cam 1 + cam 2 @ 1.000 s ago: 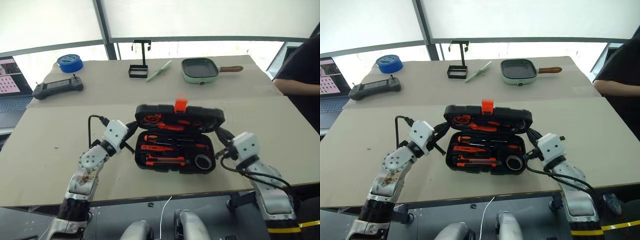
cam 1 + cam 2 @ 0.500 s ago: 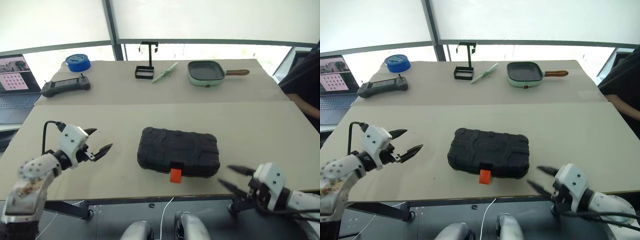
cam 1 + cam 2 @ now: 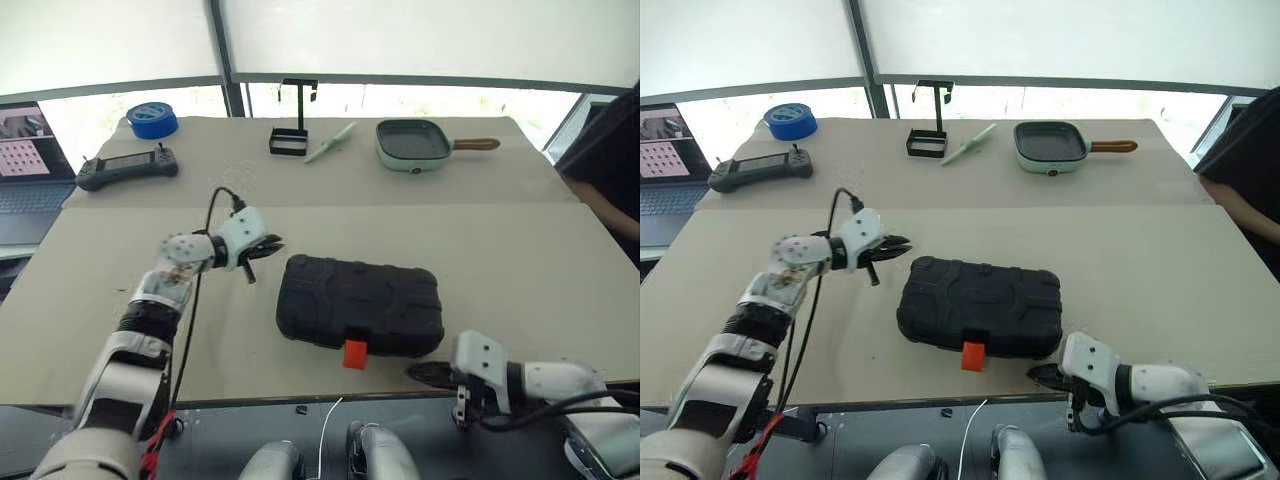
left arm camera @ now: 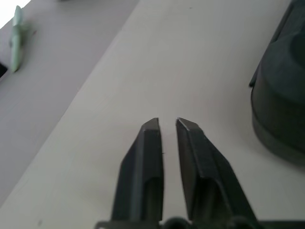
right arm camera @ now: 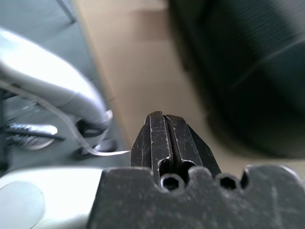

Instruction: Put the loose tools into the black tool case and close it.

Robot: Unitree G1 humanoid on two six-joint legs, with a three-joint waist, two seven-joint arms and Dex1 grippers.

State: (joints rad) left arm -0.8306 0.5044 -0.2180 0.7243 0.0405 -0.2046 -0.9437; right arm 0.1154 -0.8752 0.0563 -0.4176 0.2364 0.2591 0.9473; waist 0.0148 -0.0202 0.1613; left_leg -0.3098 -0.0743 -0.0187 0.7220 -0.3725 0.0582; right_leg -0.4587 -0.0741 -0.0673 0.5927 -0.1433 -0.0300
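Two grippers flank the black tool case (image 3: pixel 360 305), which lies closed on the table (image 3: pixel 520 250) with its orange latch (image 3: pixel 354 353) at the near edge. Our left gripper (image 3: pixel 270 246) hovers by its far-left corner, fingers slightly apart; our right gripper (image 3: pixel 425 373), pressed together, holds nothing.

The closed tool case (image 3: pixel 359 304) lies on the table (image 3: pixel 520 250), near its front edge, latch (image 3: pixel 354 353) facing the robot. The left gripper (image 3: pixel 268 246) hovers just beside the case's rear left corner; the right gripper (image 3: pixel 420 373) sits at the table's front edge, right of the latch. Along the far side, left to right: handheld controller, tape roll (image 3: pixel 152 119), wire stand (image 3: pixel 290 133), frying pan (image 3: pixel 423 142). A laptop (image 3: pixel 28 160) stands beyond the table's left edge.
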